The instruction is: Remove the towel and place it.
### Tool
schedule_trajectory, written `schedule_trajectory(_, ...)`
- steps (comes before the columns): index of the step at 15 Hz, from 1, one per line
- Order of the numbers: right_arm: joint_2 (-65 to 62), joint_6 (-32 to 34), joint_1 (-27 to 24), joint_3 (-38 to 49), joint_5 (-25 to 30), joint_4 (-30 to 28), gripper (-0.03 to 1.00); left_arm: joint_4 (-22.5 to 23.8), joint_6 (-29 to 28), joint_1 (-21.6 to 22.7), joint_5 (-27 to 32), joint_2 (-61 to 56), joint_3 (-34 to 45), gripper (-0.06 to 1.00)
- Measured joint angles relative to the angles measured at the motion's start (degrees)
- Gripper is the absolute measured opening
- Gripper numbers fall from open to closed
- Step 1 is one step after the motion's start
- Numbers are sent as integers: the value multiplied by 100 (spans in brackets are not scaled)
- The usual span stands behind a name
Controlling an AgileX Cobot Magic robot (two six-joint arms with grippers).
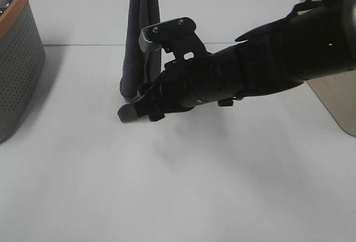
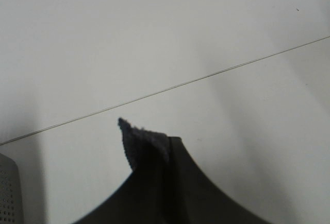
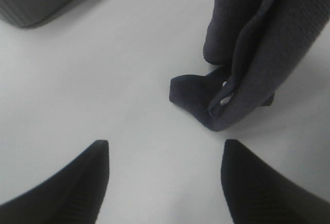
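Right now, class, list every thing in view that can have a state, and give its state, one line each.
towel: hanging gathered from the left gripper, lower end crumpled on the table.
left gripper: fingers shut on the towel's corner.
right gripper: fingers open, empty, low near the towel's lower end.
basket: upright on the table, neither gripper touching it.

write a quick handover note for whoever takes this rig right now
Left hand: shut on a corner of the towel, which hangs down with its lower end bunched on the table.
Right hand: open, empty, pointed at that lower end, not touching it.
Done: towel held up by one corner.
Left: probably grip the lower end, then place the towel.
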Motion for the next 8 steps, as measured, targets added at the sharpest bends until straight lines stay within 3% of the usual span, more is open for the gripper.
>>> schedule_trajectory(5, 871, 453, 52, -900, -258, 34, 63, 0, 0, 0, 0, 0, 0, 0)
schedule_trajectory(8, 1180, 647, 52, -1083, -848, 34, 63, -6, 11, 0, 0, 0, 0, 0)
